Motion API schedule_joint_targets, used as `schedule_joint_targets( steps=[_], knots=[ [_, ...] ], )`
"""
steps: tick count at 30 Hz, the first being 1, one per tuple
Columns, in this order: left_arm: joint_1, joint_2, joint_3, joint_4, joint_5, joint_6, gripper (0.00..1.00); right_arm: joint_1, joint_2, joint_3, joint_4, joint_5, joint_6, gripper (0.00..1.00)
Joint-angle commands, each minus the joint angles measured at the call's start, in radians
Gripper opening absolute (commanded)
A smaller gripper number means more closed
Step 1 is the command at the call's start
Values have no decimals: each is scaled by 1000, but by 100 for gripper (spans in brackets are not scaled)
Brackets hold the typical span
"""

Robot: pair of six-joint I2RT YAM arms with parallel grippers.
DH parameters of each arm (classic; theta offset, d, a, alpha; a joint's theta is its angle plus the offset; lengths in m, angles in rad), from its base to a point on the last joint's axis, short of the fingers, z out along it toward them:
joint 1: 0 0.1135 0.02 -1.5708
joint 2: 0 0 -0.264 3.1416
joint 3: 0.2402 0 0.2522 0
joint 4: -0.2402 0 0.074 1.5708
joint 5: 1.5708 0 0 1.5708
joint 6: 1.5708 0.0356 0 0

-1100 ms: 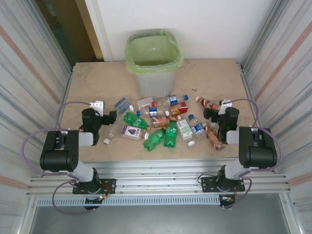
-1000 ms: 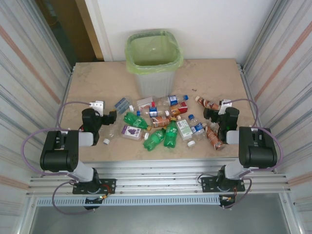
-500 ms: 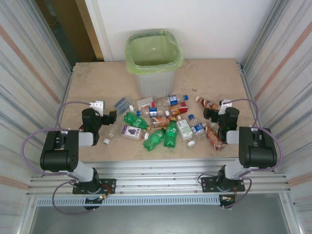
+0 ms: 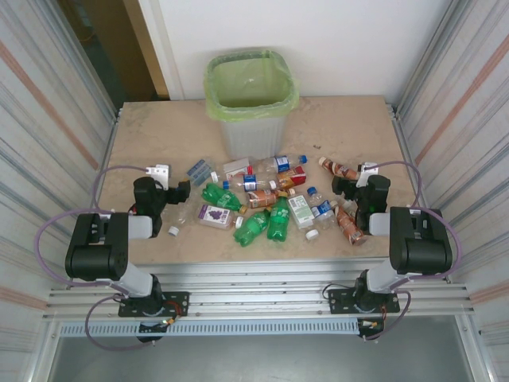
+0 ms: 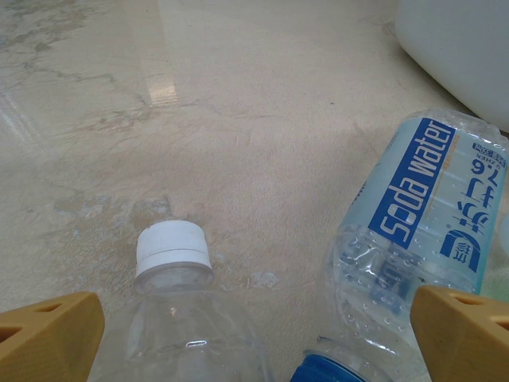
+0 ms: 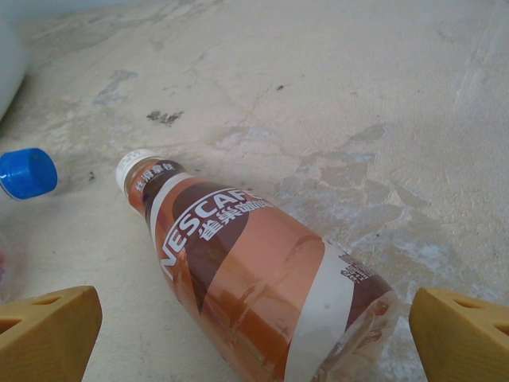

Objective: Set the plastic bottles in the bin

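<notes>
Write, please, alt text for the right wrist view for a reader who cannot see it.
A brown Nescafé bottle with a white cap lies on its side on the beige table, between the open right gripper's orange fingertips at the bottom corners. A blue cap sits at the left edge.

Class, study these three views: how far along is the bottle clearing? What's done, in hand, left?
Done: nothing visible; no bottle shows inside the bin. In hand: nothing gripped; the left gripper is open over a clear bottle, the right gripper open over a brown bottle. Left: the whole pile of bottles on the table.
</notes>
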Motion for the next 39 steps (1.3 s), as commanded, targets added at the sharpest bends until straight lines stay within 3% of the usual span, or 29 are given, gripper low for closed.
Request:
schedule_joint_targets(
  steps=[1, 18, 21, 26, 32, 39],
  knots=[
    [-5, -10, 15, 1, -6, 7, 99, 3, 4, 13, -2, -10, -21, 98],
    [-3, -11, 13, 4, -3, 5, 99, 2, 3, 13, 1, -12, -19, 98],
    [12, -20, 19, -7, 47, 6, 99, -3, -4, 20, -21, 0, -8, 98],
    [24, -107, 76, -172, 94, 11, 99, -10, -47, 62, -125, -4, 0, 98],
    [23, -277, 79, -264, 63, -8, 99, -17, -123, 99, -247, 28, 19, 98],
    [24, -423, 209, -576, -71, -118, 99, -20, -297, 126, -389, 112, 45, 98]
  ],
)
